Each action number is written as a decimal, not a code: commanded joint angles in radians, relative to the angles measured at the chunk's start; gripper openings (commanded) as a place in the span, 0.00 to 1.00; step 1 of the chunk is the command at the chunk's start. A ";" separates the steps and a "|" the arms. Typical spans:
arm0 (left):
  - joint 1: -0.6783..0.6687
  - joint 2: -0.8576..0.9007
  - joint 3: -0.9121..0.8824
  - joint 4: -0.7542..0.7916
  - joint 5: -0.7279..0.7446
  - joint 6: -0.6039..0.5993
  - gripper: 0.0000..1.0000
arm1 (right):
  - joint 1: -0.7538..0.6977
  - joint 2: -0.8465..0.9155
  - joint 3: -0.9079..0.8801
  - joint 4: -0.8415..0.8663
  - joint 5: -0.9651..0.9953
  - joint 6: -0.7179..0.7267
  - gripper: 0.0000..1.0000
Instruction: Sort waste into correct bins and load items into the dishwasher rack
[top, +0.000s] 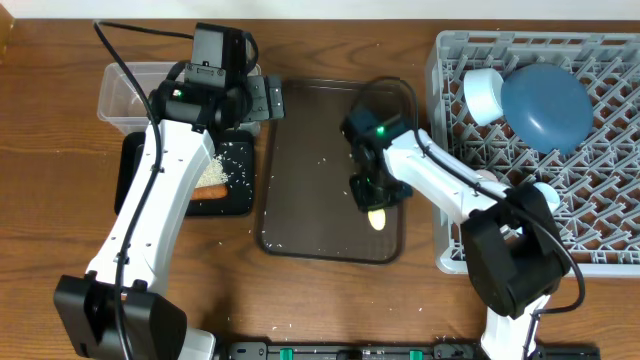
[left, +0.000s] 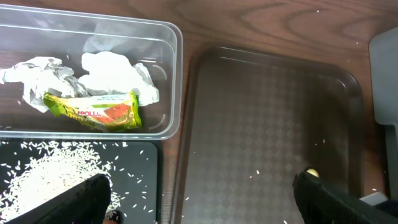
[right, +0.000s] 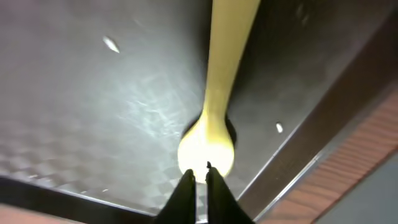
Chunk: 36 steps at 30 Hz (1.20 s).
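One cream-yellow spoon (right: 214, 93), flat on the brown tray (top: 300, 200) near its edge. Right pincer (right: 199, 177) shut over the spoon's bowl, likely to lift it for the rack (top: 600, 220). Left pincer (left: 205, 199) released, idle over the tray's opposite edge.

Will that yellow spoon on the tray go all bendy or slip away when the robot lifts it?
Probably light: the spoon looks like thin plastic. Its long handle lies straight, so it is likely stiff, perhaps a little springy. It looks shiny, and the right gripper is over the rounded end but not holding it yet, so it might slip or swing.
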 joint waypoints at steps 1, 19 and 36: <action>0.003 0.011 0.002 -0.003 -0.005 -0.002 0.96 | -0.011 -0.033 0.061 -0.012 0.009 -0.031 0.06; 0.003 0.011 0.002 -0.003 -0.005 -0.002 0.96 | -0.024 -0.042 0.006 0.035 0.013 -0.026 0.25; 0.003 0.011 0.002 -0.003 -0.005 -0.002 0.96 | -0.023 -0.042 0.006 0.037 0.013 -0.026 0.26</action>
